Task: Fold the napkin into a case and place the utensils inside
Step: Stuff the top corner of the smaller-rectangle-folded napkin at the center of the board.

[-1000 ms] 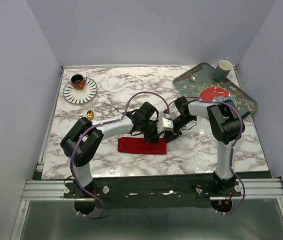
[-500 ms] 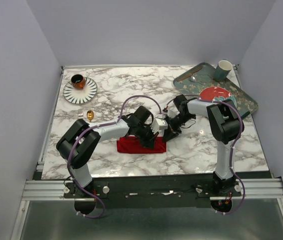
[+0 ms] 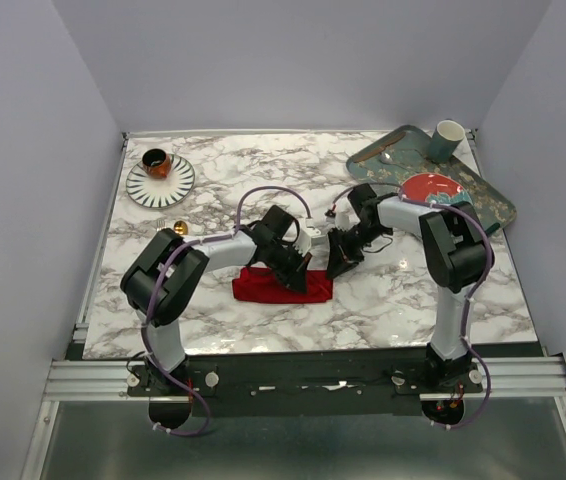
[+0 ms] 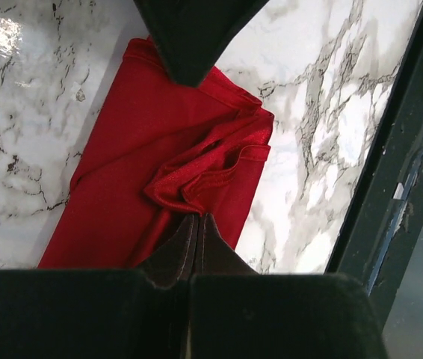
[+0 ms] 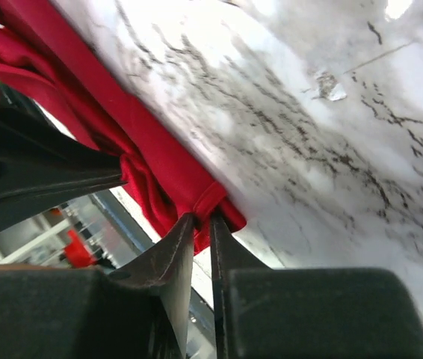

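The red napkin (image 3: 263, 286) lies folded into a narrow strip on the marble table, its right end bunched. In the left wrist view my left gripper (image 4: 199, 218) is shut on a raised fold of the napkin (image 4: 152, 127) near that end. Seen from the right wrist, my right gripper (image 5: 202, 217) pinches the hem at the napkin's corner (image 5: 159, 161), its jaws almost together. From above, both grippers meet over the strip's right end, left gripper (image 3: 297, 268) and right gripper (image 3: 337, 264). The gold spoon (image 3: 180, 228) and silver fork (image 3: 163, 224) lie far left, apart from the cloth.
A striped saucer (image 3: 175, 184) with a dark cup stands at the back left. At the back right a teal tray (image 3: 493, 205) carries a round red plate (image 3: 431, 187), a pale mug (image 3: 449, 138) and a brown-handled utensil (image 3: 383, 156). The table's near edge (image 4: 391, 187) is close to the napkin.
The left gripper has shifted slightly left and toward the near edge over the napkin's right end. The cloth there has bunched up and the strip has slid slightly left.
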{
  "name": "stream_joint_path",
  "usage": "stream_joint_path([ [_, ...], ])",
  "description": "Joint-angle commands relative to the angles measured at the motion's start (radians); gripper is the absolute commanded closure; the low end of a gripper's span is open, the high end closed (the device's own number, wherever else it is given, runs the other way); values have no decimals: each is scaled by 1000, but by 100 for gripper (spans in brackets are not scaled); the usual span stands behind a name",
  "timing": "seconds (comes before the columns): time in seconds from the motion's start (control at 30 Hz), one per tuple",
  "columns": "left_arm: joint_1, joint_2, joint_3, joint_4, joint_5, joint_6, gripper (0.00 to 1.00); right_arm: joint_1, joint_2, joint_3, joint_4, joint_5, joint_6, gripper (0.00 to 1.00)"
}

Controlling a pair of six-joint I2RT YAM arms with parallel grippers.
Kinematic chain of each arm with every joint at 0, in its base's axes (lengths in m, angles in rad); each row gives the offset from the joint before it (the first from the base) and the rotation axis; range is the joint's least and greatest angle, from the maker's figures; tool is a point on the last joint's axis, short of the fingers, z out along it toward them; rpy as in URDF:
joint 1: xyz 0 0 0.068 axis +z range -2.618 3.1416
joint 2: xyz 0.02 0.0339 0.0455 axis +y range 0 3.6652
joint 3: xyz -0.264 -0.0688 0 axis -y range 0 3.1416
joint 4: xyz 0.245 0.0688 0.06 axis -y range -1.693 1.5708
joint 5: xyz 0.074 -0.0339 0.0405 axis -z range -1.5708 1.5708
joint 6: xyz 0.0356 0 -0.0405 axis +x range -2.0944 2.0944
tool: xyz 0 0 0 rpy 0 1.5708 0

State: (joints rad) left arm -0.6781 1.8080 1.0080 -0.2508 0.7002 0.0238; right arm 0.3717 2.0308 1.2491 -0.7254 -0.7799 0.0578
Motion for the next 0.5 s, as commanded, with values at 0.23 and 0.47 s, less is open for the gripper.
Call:
stream_joint_path([
  [0.23,31,71,14,1,70,-56,100,4,-167,-60,127,41,-21,74],
  [0.47,63,106,29,-4,110,-81,100,42,-230,-129,259,88,-48,74],
])
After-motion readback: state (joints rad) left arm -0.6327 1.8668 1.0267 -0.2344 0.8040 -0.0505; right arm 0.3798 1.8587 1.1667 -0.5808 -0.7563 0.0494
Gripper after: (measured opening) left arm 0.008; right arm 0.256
